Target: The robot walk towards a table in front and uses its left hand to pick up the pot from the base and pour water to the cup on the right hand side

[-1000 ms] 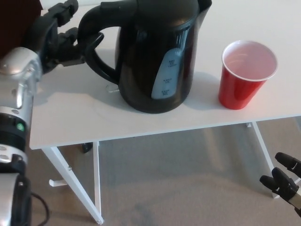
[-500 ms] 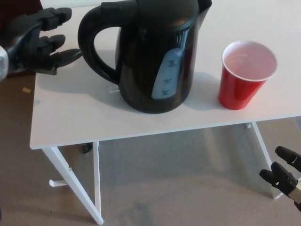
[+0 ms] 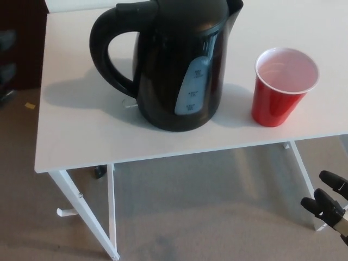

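- Pot point(image 3: 179, 65) upright on counter point(image 3: 81, 136), handle point(image 3: 106, 51) facing left.
- Cup point(image 3: 284, 84) to its right, apart.
- Left hand mostly out of view.
- Right hand point(image 3: 329, 204) low, holding nothing, fingers apart.

A single head-mounted camera supplied the only view. It looked steeply down and forward onto the white table point(image 3: 81, 147), close enough that the table's right side and most of its far edge fell outside the frame. The black pot point(image 3: 179, 65) stood near the table's middle and filled the upper centre, its top cropped by the upper border. The red cup point(image 3: 284, 87) stood to the pot's right. Below the table's near edge, carpet and the white table legs point(image 3: 111, 209) were visible. The right hand point(image 3: 330, 209) entered at the lower right corner, probably partly cropped. No second view overlapped this one.
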### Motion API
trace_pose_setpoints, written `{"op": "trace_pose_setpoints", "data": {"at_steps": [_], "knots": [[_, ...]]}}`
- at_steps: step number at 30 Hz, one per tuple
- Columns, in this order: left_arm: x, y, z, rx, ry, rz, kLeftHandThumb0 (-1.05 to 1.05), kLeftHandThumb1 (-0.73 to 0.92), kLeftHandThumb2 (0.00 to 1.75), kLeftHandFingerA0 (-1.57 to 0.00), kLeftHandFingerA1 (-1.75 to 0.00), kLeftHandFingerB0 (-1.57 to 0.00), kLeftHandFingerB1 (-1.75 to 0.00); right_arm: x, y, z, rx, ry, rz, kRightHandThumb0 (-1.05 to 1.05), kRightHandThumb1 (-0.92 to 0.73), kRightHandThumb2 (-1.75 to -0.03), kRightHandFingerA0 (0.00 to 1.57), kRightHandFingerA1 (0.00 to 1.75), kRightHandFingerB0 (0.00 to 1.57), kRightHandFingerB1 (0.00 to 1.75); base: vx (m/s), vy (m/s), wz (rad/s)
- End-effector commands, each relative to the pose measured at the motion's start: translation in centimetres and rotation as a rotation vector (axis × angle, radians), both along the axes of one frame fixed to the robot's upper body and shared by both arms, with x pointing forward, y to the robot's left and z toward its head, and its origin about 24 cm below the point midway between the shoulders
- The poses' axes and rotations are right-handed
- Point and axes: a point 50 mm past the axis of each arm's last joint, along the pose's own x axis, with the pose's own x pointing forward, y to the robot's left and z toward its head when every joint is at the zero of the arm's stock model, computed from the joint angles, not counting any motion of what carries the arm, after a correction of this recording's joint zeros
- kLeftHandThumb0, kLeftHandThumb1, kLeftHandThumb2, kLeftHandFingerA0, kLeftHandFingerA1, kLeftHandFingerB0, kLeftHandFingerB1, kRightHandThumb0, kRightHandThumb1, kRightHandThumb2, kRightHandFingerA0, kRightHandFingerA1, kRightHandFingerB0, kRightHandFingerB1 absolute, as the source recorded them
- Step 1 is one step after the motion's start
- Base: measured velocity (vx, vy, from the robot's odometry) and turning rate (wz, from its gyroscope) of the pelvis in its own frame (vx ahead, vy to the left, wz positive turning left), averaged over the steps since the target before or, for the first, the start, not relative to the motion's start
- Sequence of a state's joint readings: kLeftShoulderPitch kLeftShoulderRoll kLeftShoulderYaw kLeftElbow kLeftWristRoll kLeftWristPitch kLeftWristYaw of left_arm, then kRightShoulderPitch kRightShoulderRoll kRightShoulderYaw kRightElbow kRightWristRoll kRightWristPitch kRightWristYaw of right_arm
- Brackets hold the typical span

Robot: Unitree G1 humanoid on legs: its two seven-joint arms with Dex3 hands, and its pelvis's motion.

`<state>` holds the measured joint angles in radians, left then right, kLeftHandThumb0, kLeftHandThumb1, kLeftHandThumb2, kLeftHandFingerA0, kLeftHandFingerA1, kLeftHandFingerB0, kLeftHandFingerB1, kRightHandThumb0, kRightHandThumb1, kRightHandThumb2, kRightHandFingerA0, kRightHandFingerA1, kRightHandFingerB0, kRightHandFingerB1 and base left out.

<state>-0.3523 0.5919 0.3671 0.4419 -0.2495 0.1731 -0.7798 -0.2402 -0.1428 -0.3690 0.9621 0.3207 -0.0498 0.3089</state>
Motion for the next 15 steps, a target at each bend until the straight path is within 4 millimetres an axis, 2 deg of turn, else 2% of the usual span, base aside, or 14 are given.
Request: {"op": "trace_pose_setpoints", "data": {"at_steps": [1,2,4,6,7,8,10,11,14,15], "knots": [[-10.5,5.8,-3.3,-0.266,-0.132,0.295,-0.58,0.5,0.56,0.0,-0.11,0.0,-0.14,-2.6,-1.9,-1.2,-0.018,0.075,-0.053,-0.27,-0.44,-0.53,0.82,0.53,0.63,0.46,0.0,0.0,0.0],[-12.0,6.0,-4.6,-0.307,-0.12,0.355,-0.56,0.37,0.74,0.0,-0.16,0.0,-0.18,-3.0,-2.0,-1.4,-0.009,0.088,-0.067,-0.33,-0.38,-0.63,0.75,0.6,0.58,0.53,0.0,0.0,0.0],[-13.7,6.0,-6.1,-0.3,-0.073,0.436,-0.58,0.39,0.76,0.0,-0.19,0.0,-0.2,-3.5,-2.1,-1.7,-0.006,0.103,-0.073,-0.35,-0.37,-0.64,0.73,0.6,0.54,0.53,0.0,0.0,0.0],[-15.2,5.9,-7.7,-0.267,-0.014,0.53,-0.56,0.38,0.76,-0.04,-0.26,-0.04,-0.23,-4.1,-2.2,-2.0,-0.015,0.114,-0.081,-0.35,-0.36,-0.64,0.79,0.62,0.58,0.54,0.0,0.0,0.0],[-15.9,5.7,-8.9,-0.224,0.03,0.59,-0.56,0.58,0.59,-0.14,-0.3,-0.1,-0.25,-4.3,-2.2,-2.1,-0.009,0.128,-0.091,-0.24,-0.45,-0.53,0.8,0.53,0.61,0.47,0.0,0.0,0.0],[-16.4,5.5,-9.9,-0.2,0.069,0.63,-0.33,0.41,0.95,0.0,-0.49,0.0,-0.48,-4.6,-2.3,-2.3,-0.007,0.139,-0.099,-0.25,-0.45,-0.53,0.8,0.53,0.6,0.46,0.0,0.0,0.0],[-16.8,5.1,-11.6,-0.15,0.161,0.673,-0.34,0.43,0.97,0.0,-0.49,0.0,-0.48,-5.2,-2.4,-2.6,-0.009,0.155,-0.106,-0.25,-0.43,-0.53,0.8,0.53,0.6,0.46,0.0,0.0,0.0],[-16.9,4.9,-13.0,-0.125,0.239,0.692,-0.35,0.46,1.0,-0.01,-0.5,0.0,-0.48,-5.6,-2.5,-2.7,-0.009,0.162,-0.109,-0.33,-0.37,-0.63,0.76,0.61,0.55,0.53,0.0,0.0,0.0],[-16.9,4.8,-13.4,-0.118,0.26,0.7,-0.35,0.46,1.0,-0.01,-0.5,0.0,-0.48,-5.7,-2.5,-2.8,-0.009,0.163,-0.11,-0.33,-0.37,-0.63,0.76,0.61,0.55,0.53,0.0,0.0,0.02],[-16.7,3.6,-16.3,-0.056,0.469,0.603,-0.33,0.6,1.09,0.0,-0.49,0.0,-0.49,-6.8,-3.2,-3.0,-0.041,0.2,-0.112,-0.25,-0.46,-0.53,0.67,0.49,0.57,0.45,0.0,0.0,0.0]]}}
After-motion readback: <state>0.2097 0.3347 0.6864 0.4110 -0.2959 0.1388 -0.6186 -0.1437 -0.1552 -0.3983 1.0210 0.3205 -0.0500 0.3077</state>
